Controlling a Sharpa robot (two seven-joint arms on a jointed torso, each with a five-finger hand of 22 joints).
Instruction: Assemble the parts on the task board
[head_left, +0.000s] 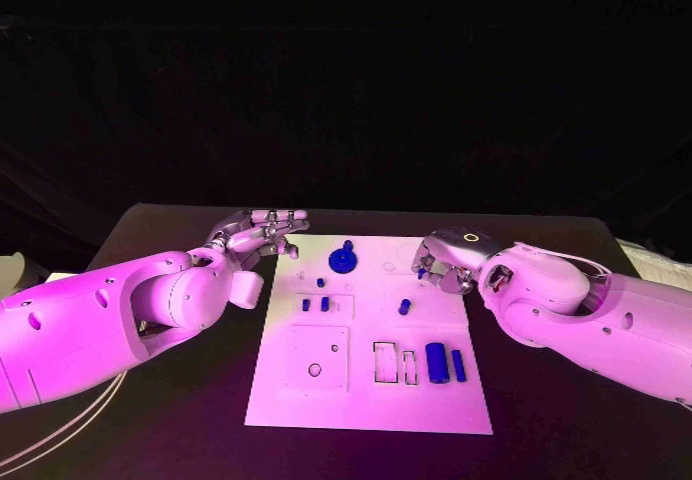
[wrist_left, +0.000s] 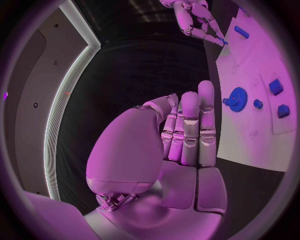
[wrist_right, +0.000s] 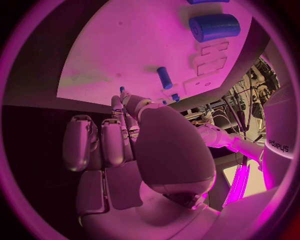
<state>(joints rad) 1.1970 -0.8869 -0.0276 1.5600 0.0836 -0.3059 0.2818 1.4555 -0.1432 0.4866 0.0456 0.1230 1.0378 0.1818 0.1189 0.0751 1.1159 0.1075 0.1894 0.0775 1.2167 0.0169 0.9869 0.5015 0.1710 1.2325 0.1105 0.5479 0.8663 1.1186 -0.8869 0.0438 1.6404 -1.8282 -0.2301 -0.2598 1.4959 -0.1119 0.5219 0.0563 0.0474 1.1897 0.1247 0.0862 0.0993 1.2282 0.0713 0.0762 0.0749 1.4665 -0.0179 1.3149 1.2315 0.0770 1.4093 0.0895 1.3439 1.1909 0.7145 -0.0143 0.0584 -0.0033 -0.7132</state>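
Note:
The white task board (head_left: 368, 400) lies in the middle of the black table. A blue gear (head_left: 342, 260) stands near its far edge, also the gear (wrist_left: 237, 98) in the left wrist view. My right hand (head_left: 450, 262) hovers over the board's far right part and pinches a small blue peg (head_left: 421, 270) between thumb and a finger; its tip (wrist_right: 122, 89) pokes out past the fingertips. My left hand (head_left: 263, 237) hangs at the board's far left corner, fingers straight and holding nothing. A loose blue peg (head_left: 405, 305) lies mid-board.
Two small blue blocks (head_left: 316, 304) sit left of centre. A thick blue cylinder (head_left: 436, 362) and a slim blue bar (head_left: 457, 364) lie at the near right beside open rectangular slots (head_left: 387, 362). Black table surrounds the board.

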